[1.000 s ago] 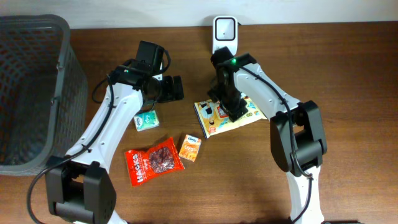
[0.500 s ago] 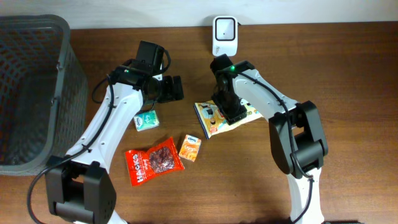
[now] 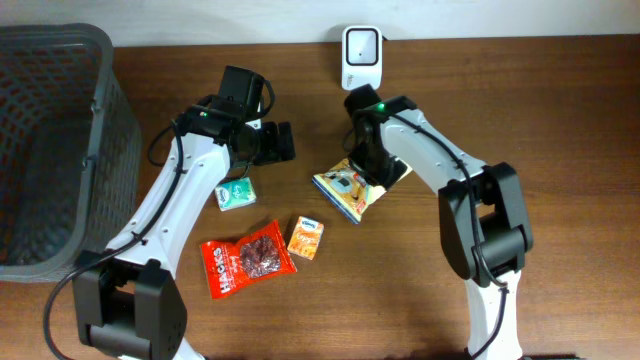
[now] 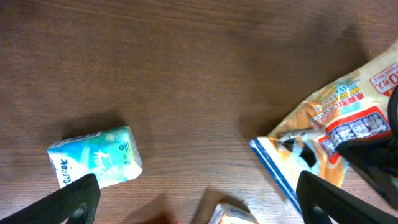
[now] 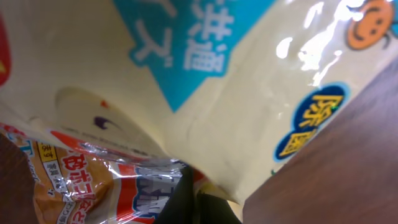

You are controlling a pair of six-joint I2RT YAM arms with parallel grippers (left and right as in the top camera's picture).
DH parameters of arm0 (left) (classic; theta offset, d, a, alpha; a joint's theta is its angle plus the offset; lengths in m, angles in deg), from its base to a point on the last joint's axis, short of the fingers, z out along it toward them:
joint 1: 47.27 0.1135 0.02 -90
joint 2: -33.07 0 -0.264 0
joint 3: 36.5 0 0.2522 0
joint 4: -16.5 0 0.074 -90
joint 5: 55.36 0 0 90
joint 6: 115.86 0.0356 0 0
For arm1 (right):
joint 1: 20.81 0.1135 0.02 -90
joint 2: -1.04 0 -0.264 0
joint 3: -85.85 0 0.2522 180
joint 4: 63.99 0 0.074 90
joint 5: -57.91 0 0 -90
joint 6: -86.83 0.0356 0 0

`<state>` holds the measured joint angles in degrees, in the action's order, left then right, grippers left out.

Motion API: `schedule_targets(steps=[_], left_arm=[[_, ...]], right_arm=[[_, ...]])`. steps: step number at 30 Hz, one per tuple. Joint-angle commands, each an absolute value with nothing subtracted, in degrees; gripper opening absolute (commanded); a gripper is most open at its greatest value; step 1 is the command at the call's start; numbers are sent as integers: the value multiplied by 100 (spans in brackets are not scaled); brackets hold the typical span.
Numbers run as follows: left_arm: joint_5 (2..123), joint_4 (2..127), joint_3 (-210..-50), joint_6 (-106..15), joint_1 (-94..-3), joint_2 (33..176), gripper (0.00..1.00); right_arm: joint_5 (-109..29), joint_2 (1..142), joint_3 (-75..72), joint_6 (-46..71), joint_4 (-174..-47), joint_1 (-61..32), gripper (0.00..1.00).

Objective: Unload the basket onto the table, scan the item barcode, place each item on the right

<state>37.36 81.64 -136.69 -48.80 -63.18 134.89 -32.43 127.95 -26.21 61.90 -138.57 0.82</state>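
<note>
The left arm (image 3: 170, 200) and right arm (image 3: 432, 152), both white-shelled with bulky black joint housings. A black cable (image 3: 158, 150) loops beside the left arm; a green light (image 3: 379, 103) glows on the right. The left end effector (image 3: 283, 142) and right end effector (image 3: 366, 172) are black.

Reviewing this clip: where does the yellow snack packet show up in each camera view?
Overhead: snack packet near the centre, below the white scanner.
Left wrist: snack packet at the right edge.
Right wrist: snack packet fills most of the frame.
Shared landmark: the brown wooden table shows in all three; the teal pack shows in overhead and left wrist only.
</note>
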Motion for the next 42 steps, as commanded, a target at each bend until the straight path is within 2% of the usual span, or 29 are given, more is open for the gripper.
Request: schedule_targets(steps=[1,5,9,11,17,20,21,24,28,29,31,32,42], left_arm=[[3673,8170,-13639,-4810,-6315,13445,99],[3673,8170,-13639,-4810,-6315,13447,99],[3653,8166,-13639,-4812,-6315,13447,99],[3588,8168,-13639,-4815,-6315,13447,99],[3352,8168,-13639,-4812,-6315,13445,99],[3349,8168,-13639,-4812,-6315,13447,99],[3349,8168,-13639,-4812,-6315,13447,99],[3332,8168,-13639,-4812,-6315,13445,99],[3334,8126,-13639,-4812,-6315,13445,99],[3334,8124,-13639,-4815,-6315,13445,99],[3334,8129,-13639,-4815,-6315,13447,99],[3334,8131,-13639,-4815,-6315,13445,99],[3334,8129,-13639,-4815,-6315,13445,99]], right_arm=[[-3243,12850,-2462,4505,-13758,-375,4],[-4266,12590,-2505,2739,-13638,-757,4],[-6388,12233,-2575,988,-13618,-1264,4],[-7287,12107,-2597,449,-13623,-1538,4],[-9348,12000,-2597,68,-13620,-2438,4],[-9009,12000,-2597,20,-13714,-2687,4],[-8028,12000,-2597,27,-13872,-2718,4],[-6316,12002,-2595,158,-14226,-2646,4],[-4863,12006,-2595,204,-14641,-2460,6],[-4520,12015,-2595,223,-14761,-2405,25],[-4085,12017,-2595,226,-14884,-2324,84],[-3737,12017,-2595,503,-14914,-2257,95],[-3554,12094,-2514,1732,-14495,-1649,99]])
